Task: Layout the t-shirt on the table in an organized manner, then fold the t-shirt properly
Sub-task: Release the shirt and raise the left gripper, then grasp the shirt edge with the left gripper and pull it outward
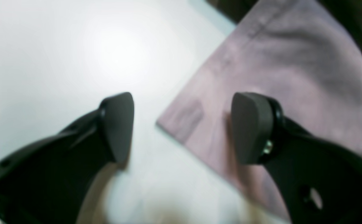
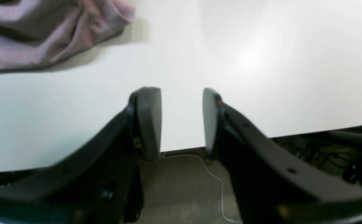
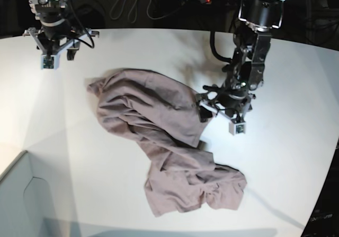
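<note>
The t-shirt [image 3: 167, 147] lay crumpled mid-worktop [image 3: 286, 157]; the left gripper [image 1: 181, 127] gaped wide over its corner, the right gripper [image 2: 181, 124] stood part-open, empty; closing shallow risked pinching one layer, dragging the bunch

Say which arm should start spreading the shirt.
Left, probably. Its hand is open, one finger over a shirt corner, the other over the bare table. The right hand is open above the table edge, away from the cloth.
</note>
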